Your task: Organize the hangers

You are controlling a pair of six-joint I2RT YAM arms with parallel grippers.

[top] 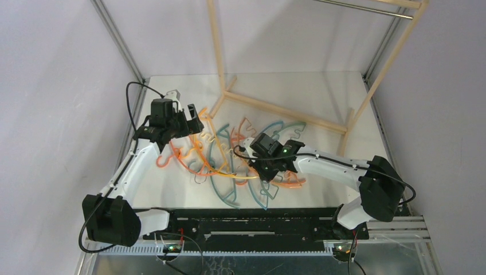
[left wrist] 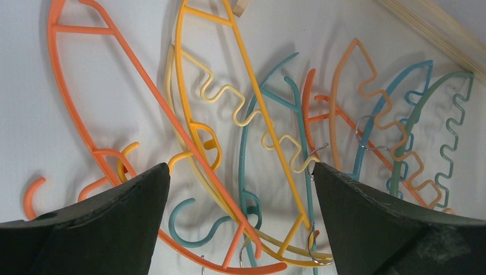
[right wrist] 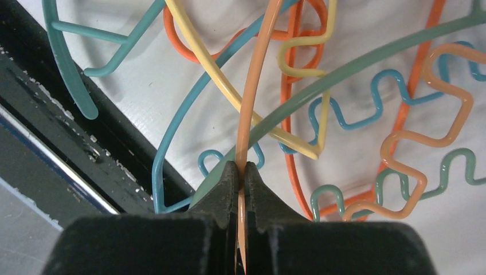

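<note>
You see a white surface (top: pixel 172 94) boxed in by lilac walls (top: pixel 51 86) — evenly lit, with soft shadows. A wooden rack frame (top: pixel 286 112) stands at its far side, metal rod (top: pixel 367 8) up top.

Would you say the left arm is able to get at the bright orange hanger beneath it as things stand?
Probably yes: the left gripper is open above the orange hanger, whose straight bar runs between its fingers. A yellow hanger crosses that bar, so it may come along.
</note>
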